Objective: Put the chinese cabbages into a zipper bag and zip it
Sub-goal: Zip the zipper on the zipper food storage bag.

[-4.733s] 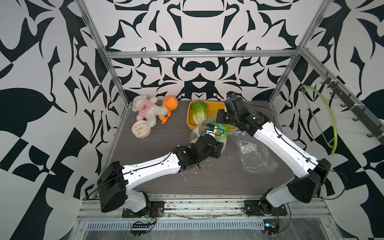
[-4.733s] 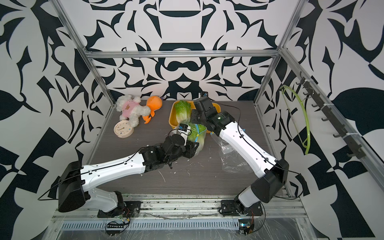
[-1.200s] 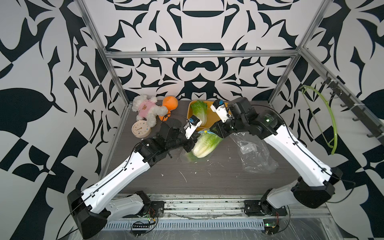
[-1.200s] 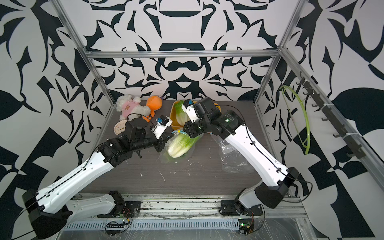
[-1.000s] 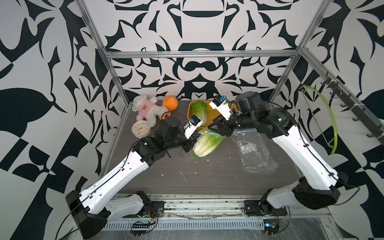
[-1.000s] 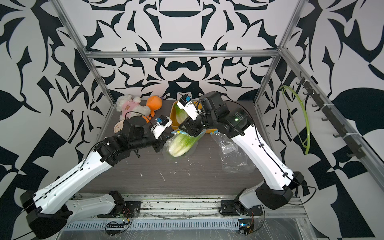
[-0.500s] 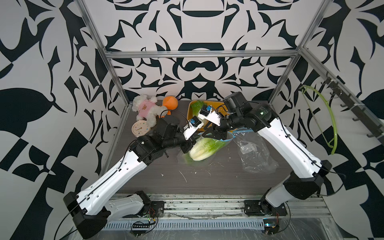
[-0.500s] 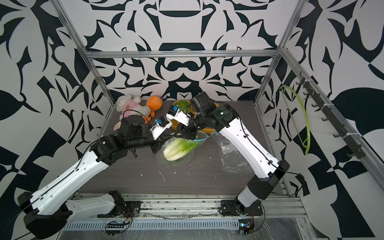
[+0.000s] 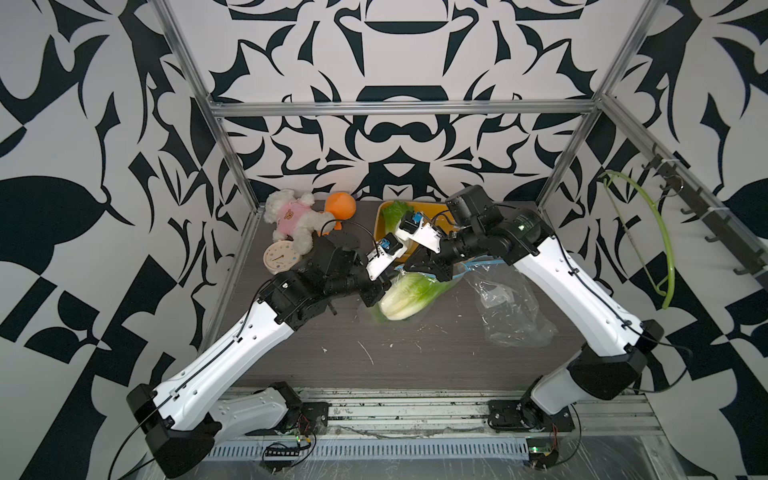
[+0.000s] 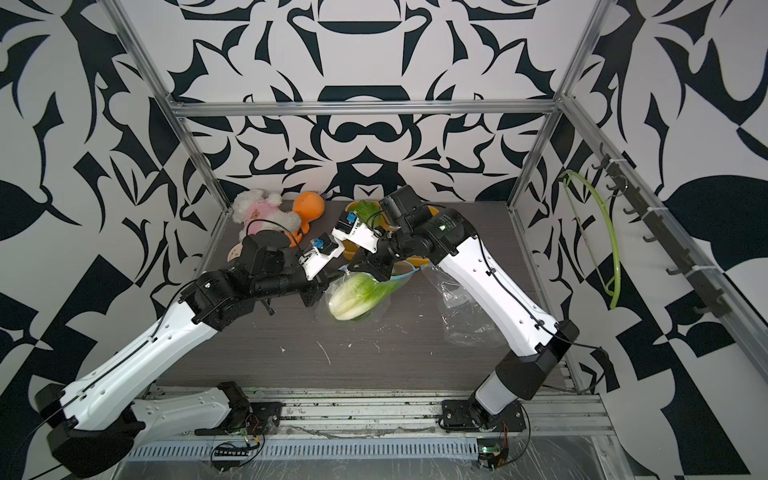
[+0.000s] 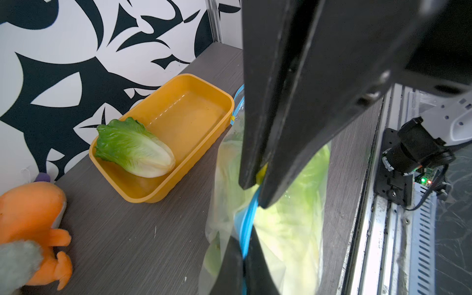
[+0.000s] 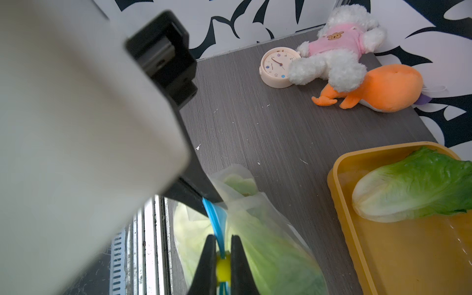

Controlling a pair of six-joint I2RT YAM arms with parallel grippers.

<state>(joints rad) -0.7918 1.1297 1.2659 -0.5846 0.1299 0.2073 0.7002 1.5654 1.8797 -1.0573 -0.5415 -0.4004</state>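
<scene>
Now my left gripper (image 11: 244, 246) and right gripper (image 12: 222, 241) each pinch the blue zipper (image 12: 215, 224) of the clear plastic bag (image 12: 258, 201) holding crinkly green chinese cabbages (image 10: 353, 291); another lies in the yellow tray (image 11: 194, 107).

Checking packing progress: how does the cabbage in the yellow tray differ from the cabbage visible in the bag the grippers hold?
The tray cabbage lies bare in the yellow tray; the bagged cabbage sits inside the clear zipper bag. Nothing touches the tray cabbage; the bagged cabbage's bag is pinched along its blue zip strip by the left gripper and right gripper. Both are green-leaved with pale bases.
</scene>
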